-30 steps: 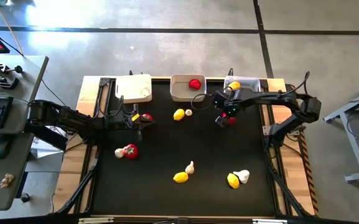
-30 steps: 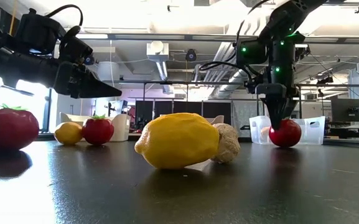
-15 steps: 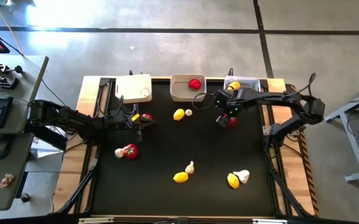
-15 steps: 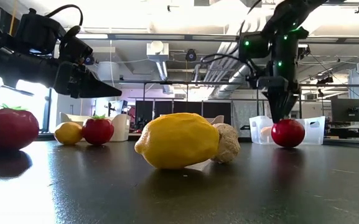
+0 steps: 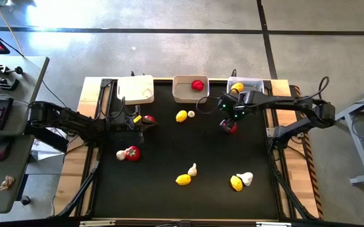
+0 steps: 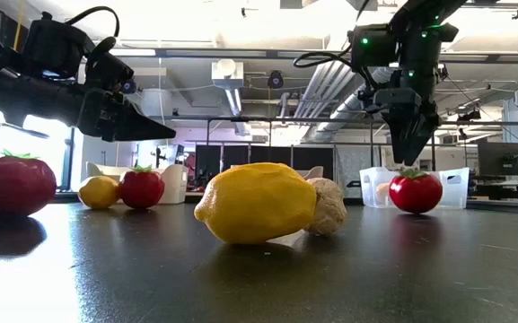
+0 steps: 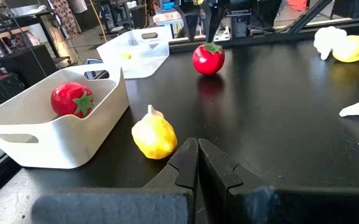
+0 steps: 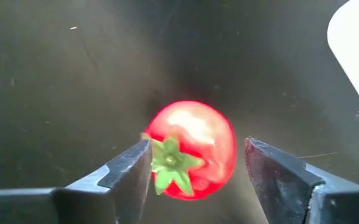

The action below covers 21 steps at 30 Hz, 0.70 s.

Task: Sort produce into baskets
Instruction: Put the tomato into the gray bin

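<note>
A red tomato (image 5: 230, 127) with a green top rests on the black table, right of centre; it also shows in the right wrist view (image 8: 195, 149) and the low view (image 6: 416, 191). My right gripper (image 5: 227, 120) is open and hangs above it, pointing down, a finger on each side and a gap to both (image 8: 198, 165). My left gripper (image 5: 140, 123) is shut and empty, held level above the table beside another tomato (image 5: 148, 118). Three baskets stand along the far edge: white (image 5: 135, 88), greyish-white (image 5: 185, 93) with a tomato, and clear (image 5: 251, 83) with a lemon.
Loose on the table are a lemon (image 5: 181, 116) with a garlic, a tomato (image 5: 132, 152) with a garlic, a lemon (image 5: 183, 180) with a garlic, and a lemon (image 5: 236, 183) with a garlic. The table's middle is bare.
My right gripper has risen from the tomato, where its fingertips stood down at the fruit a second ago, and now hangs clear above it. The tomato has stayed on the table.
</note>
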{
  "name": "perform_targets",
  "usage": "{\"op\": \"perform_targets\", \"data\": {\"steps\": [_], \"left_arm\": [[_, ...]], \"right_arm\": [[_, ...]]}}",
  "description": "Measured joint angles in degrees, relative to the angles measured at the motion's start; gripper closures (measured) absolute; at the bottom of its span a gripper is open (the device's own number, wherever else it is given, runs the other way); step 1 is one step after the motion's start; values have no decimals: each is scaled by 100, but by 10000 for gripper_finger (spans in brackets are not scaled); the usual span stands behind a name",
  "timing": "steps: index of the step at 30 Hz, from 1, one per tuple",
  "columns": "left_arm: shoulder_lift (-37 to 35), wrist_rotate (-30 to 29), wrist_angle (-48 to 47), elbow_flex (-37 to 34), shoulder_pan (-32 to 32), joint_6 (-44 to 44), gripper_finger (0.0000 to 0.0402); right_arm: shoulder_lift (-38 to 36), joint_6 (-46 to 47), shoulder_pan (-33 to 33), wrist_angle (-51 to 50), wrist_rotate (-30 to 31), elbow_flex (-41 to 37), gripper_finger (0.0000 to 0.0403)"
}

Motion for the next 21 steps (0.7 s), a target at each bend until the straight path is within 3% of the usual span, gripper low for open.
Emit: {"op": "perform_targets", "data": {"steps": [11, 16, 21], "left_arm": [[0, 0, 2, 0, -1, 2, 402], [-1, 0, 2, 0, 0, 2, 402], [0, 0, 2, 0, -1, 2, 402]], "right_arm": [[29, 247, 449, -101, 51, 2, 67], [29, 37, 621, -131, 868, 2, 55], [101, 33, 566, -149, 894, 2, 54]]}}
